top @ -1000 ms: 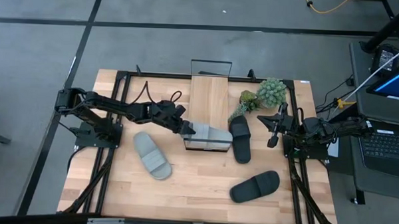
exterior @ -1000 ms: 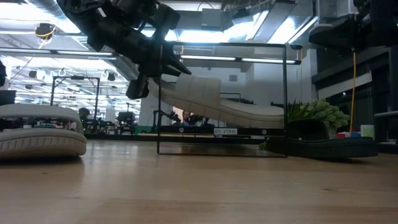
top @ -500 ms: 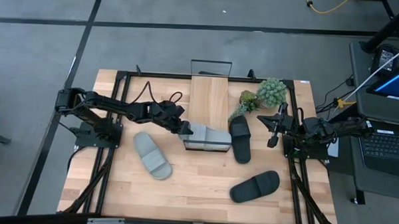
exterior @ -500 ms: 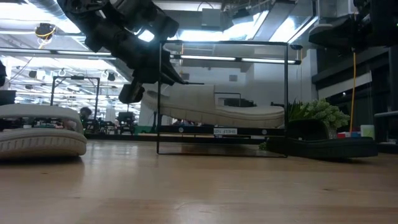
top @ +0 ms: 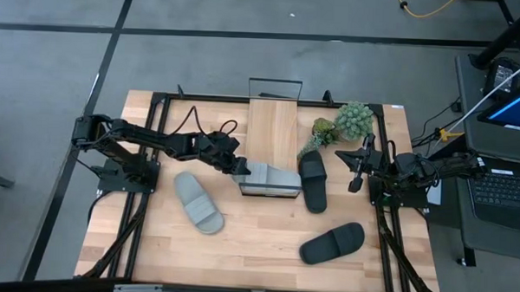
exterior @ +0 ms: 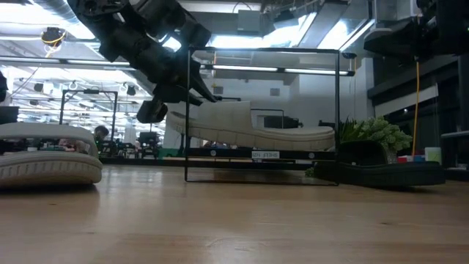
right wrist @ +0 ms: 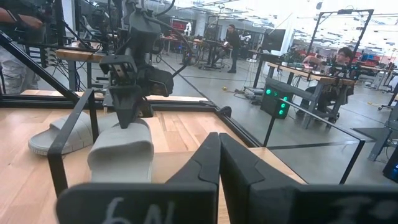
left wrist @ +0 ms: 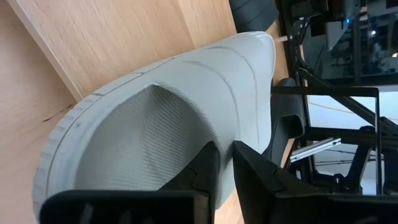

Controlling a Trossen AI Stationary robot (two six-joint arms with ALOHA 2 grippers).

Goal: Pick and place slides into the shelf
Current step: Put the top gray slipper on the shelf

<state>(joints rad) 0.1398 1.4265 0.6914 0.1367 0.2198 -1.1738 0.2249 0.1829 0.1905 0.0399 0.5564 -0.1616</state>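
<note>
My left gripper point(top: 242, 168) is starting to open on a light grey slide point(top: 278, 178) at the shelf's point(top: 272, 129) near end. In the low view this slide point(exterior: 256, 128) sits inside the black wire frame point(exterior: 337, 110), toe end a little higher than heel end. The second grey slide point(top: 197, 202) lies sole down on the table to the left. One black slide point(top: 312, 181) lies right of the shelf, the other point(top: 332, 242) nearer the front. My right gripper point(top: 355, 177) waits shut at the table's right side. My left gripper point(left wrist: 227, 168) is at the grey slide's toe end point(left wrist: 149, 149), the two fingers close together over the footbed; the fingers point(left wrist: 205, 171) themselves hide the exact place. It comes slanting down from the table's left, along the slide. The toe end point(exterior: 172, 117) is raised, the slide tilted heel-down.
A green potted plant point(top: 347, 123) stands at the far right, beside the shelf and the black slide. Bare wood lies at the table's near left and near middle. Black frame rails run along both table sides.
My left gripper has moved down and a little toward the table's left edge, and has begun to open on the grey slide. The slide's toe end has sunk, so the slide lies flatter inside the shelf frame than before; its heel end has stayed about where it was.
</note>
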